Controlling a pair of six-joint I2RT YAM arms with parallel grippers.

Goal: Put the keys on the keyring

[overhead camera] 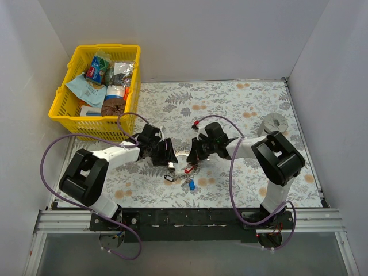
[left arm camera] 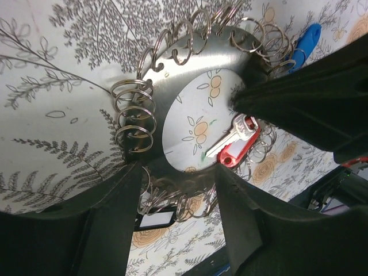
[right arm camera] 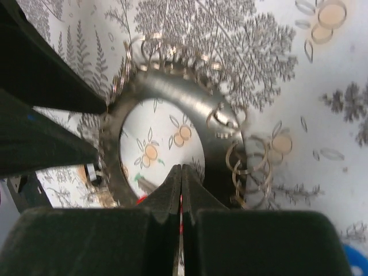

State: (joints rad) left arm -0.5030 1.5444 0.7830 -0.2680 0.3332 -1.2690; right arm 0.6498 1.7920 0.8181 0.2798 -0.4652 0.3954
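Note:
The keyring (overhead camera: 181, 154) is a flat silvery ring carrying several small split rings, and it sits between my two grippers. In the left wrist view the keyring (left arm camera: 172, 75) fills the middle, and my left gripper (left arm camera: 177, 169) is open with its fingers straddling the ring's near rim. My right gripper (right arm camera: 181, 167) is shut, its tips over the hole of the keyring (right arm camera: 190, 98). Red shows through the slit between the fingers; I cannot tell whether anything is held. A red key (left arm camera: 230, 141) shows through the hole. A blue key (overhead camera: 191, 184) lies nearer the arm bases.
A small black clip (overhead camera: 168, 177) lies beside the blue key. The red plug on my right arm's cable shows farther back. A yellow basket (overhead camera: 62, 98) of goods stands at the back left. A squat grey cylinder (overhead camera: 274, 123) stands at the right. White walls enclose the table.

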